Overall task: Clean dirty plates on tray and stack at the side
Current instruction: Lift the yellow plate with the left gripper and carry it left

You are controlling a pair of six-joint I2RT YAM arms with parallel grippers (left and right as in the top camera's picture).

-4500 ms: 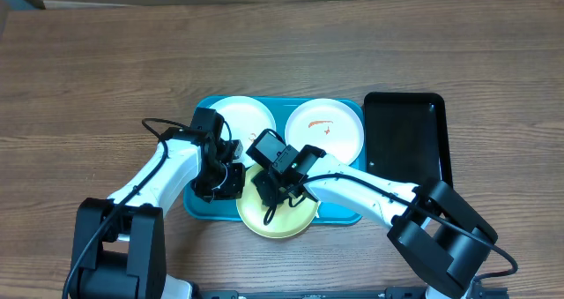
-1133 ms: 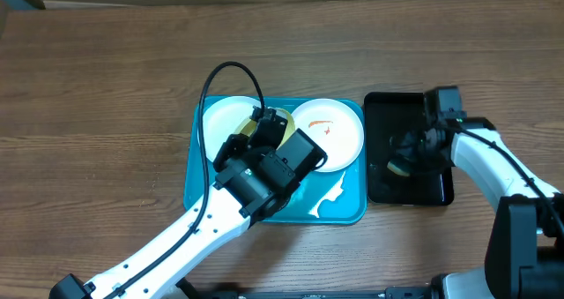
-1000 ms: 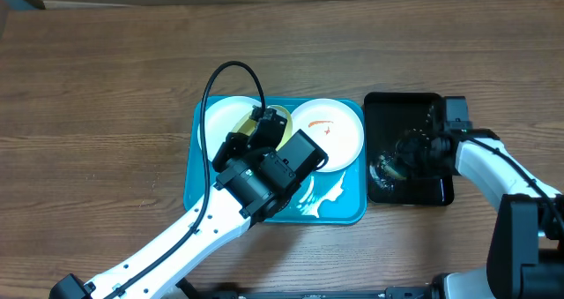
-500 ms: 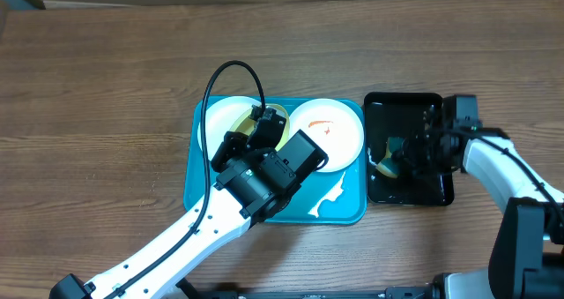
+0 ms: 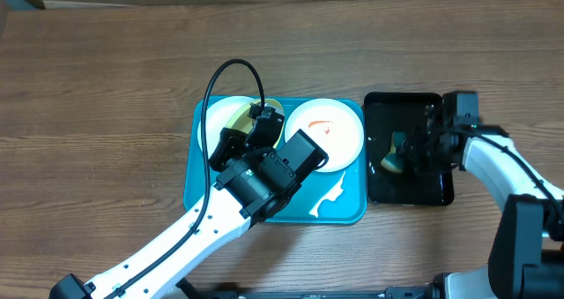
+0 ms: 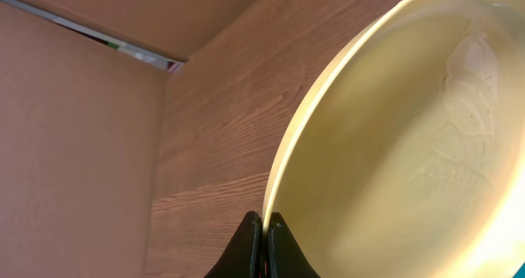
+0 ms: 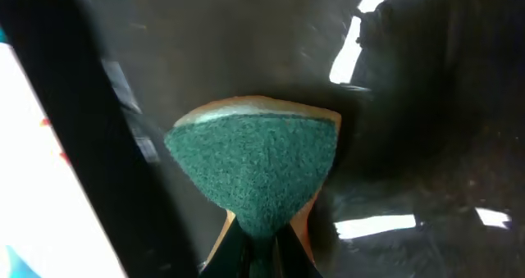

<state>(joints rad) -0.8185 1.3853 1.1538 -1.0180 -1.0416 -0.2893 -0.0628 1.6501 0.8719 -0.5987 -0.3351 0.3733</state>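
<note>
L pincer (image 6: 264, 229) clamped on rim of yellow-green plate (image 6: 394, 147). Plate is tilted up over turquoise tray (image 5: 196, 193), above left white plate (image 5: 218, 123). Smeared white plate (image 5: 339, 142) sits just right of pincer. R pincer (image 7: 261, 230) pinches green sponge (image 7: 254, 167) inside black tray (image 5: 414, 190), tray wall near beside it. Bare surface (image 5: 106, 87) lies wide open left of L pincer.
</note>
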